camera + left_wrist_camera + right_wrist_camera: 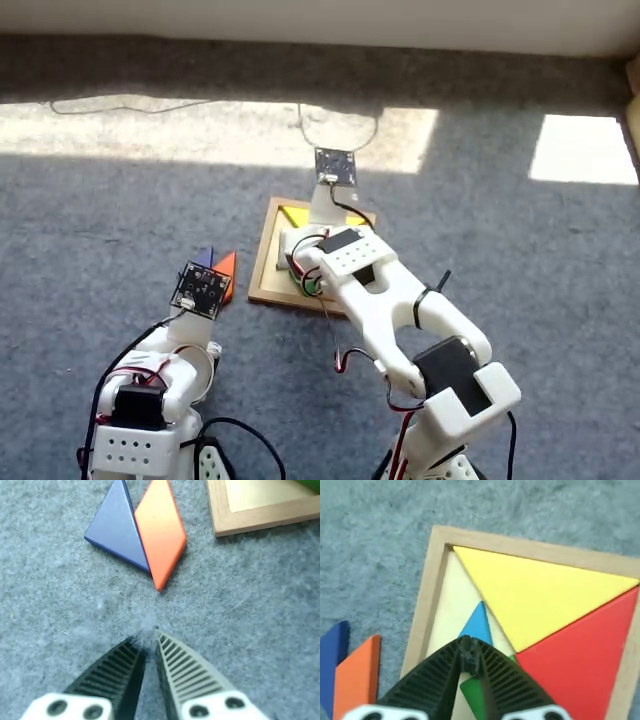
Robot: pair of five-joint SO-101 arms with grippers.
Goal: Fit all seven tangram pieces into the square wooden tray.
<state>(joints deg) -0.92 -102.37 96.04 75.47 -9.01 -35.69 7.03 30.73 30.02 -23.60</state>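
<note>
Right gripper [469,647], pinched closed, hides most of a green piece [470,690] in the tray [422,615]; left gripper [150,635], closed and empty, at the tray's eight o'clock.

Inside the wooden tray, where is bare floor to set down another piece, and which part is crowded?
A bare strip runs along the tray wall, bordered by the yellow triangle and the light blue triangle. The other side is crowded: red triangle, green piece, with the right gripper above them.
</note>
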